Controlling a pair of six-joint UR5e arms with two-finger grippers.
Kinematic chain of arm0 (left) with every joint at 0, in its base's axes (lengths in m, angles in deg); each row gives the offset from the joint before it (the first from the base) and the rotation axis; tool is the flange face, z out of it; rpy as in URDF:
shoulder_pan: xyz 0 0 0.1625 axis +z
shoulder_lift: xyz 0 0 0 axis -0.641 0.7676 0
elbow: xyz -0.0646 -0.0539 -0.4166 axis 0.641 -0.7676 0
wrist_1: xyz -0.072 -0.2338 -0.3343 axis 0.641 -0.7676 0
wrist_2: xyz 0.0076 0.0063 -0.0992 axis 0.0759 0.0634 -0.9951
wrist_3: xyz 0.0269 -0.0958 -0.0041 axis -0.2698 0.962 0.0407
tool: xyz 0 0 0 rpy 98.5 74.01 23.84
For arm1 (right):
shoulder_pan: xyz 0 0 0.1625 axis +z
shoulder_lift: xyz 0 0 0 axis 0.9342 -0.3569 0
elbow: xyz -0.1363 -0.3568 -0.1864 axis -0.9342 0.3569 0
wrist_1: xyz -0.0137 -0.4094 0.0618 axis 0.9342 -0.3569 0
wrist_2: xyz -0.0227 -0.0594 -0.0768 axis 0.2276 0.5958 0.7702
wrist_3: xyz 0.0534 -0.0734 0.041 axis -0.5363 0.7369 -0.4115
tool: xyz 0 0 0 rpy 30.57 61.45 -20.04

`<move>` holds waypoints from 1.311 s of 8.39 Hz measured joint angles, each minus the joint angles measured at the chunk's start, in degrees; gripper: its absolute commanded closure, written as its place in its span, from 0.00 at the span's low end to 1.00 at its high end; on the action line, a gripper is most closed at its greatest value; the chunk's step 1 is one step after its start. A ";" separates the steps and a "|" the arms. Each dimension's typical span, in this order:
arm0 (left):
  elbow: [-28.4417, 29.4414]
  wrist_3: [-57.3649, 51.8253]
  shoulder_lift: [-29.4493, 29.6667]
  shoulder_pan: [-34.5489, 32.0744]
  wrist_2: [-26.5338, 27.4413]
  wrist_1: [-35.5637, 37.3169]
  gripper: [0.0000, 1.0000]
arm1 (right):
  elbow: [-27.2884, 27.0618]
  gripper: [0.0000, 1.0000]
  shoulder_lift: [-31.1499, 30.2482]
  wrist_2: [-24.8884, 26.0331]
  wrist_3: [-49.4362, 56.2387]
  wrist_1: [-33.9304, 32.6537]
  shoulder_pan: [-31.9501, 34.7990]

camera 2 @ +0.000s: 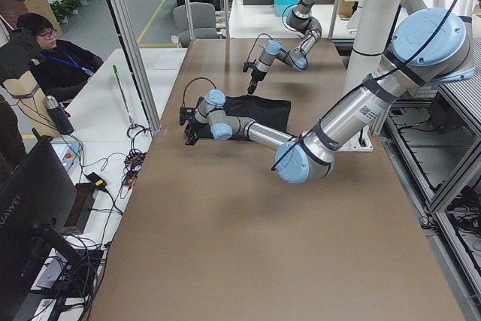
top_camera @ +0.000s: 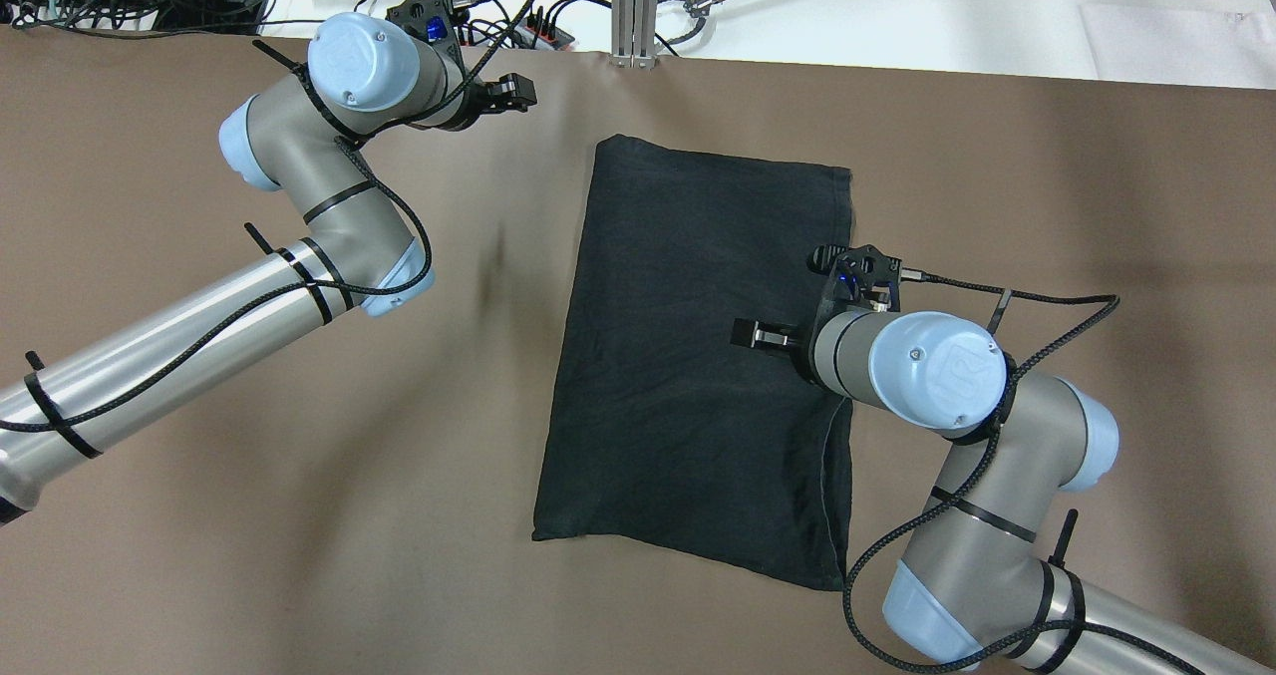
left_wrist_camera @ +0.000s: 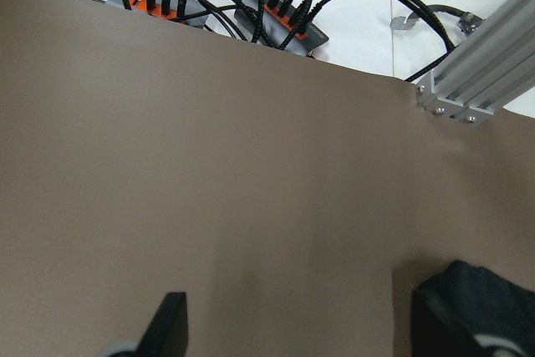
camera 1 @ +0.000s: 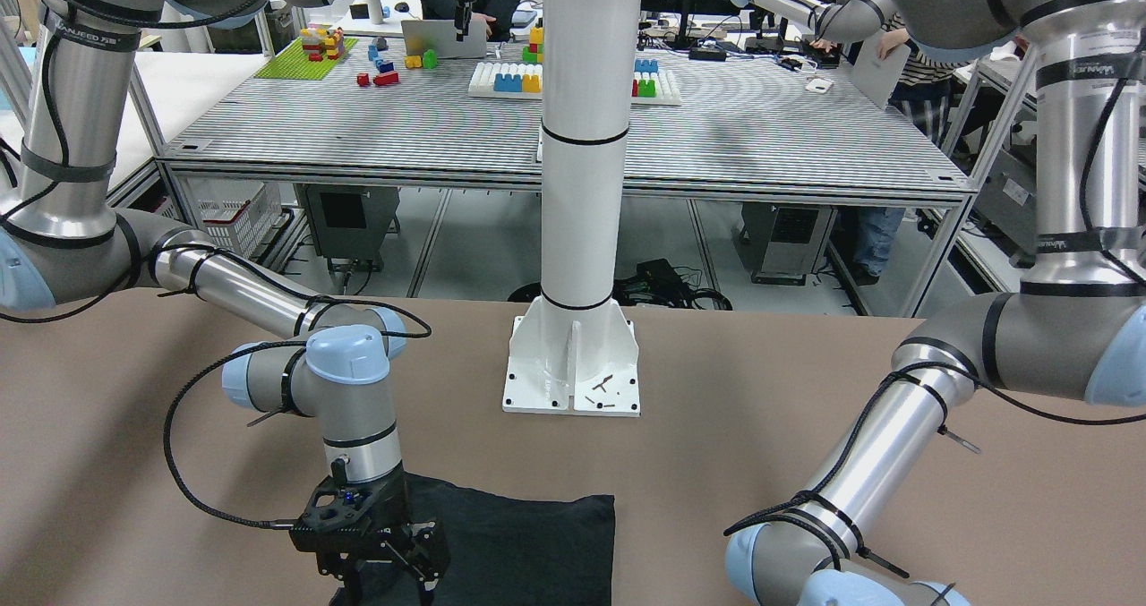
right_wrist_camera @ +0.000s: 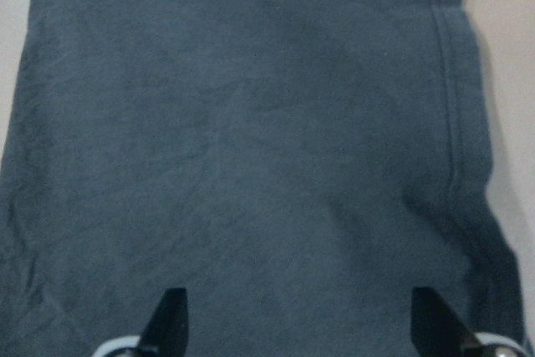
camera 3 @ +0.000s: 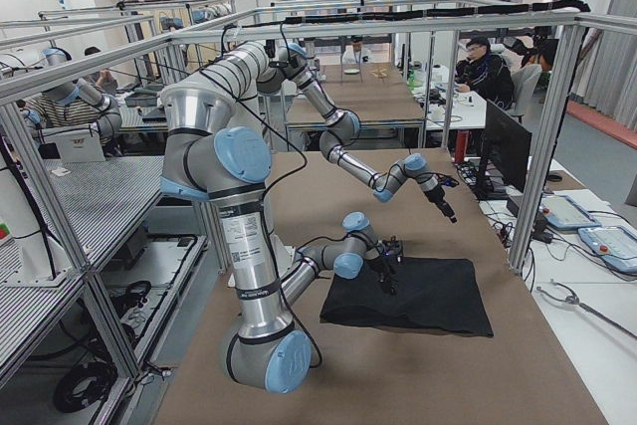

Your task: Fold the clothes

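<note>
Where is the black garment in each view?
Front-facing: black garment, bottom edge, left of centre.
Overhead: garment, centre.
Exterior left: garment, middle, behind near arm.
Exterior right: garment, lower middle.
Left wrist: garment, bottom right corner.
Right wrist: garment fills frame.
Landmark: right claw over it.

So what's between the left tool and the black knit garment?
Nothing: only bare brown tabletop separates the left tool from the black knit garment, clearest in the overhead view.

Lighting is bright, diffuse and overhead, leaving soft shadows on the brown table (top_camera: 199, 515), specular highlights on the white post (camera 1: 582, 51), moiré banding on the ribbed bench (camera 1: 761, 132) at 12 o'clock of the front-facing view, and the garment (right_wrist_camera: 251, 123) rendered soft and washed-out in the right wrist view.
</note>
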 measured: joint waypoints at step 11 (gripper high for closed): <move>1.46 -0.51 2.53 0.16 0.09 0.27 0.06 | 1.58 0.06 -15.58 -4.86 -12.07 20.24 -4.56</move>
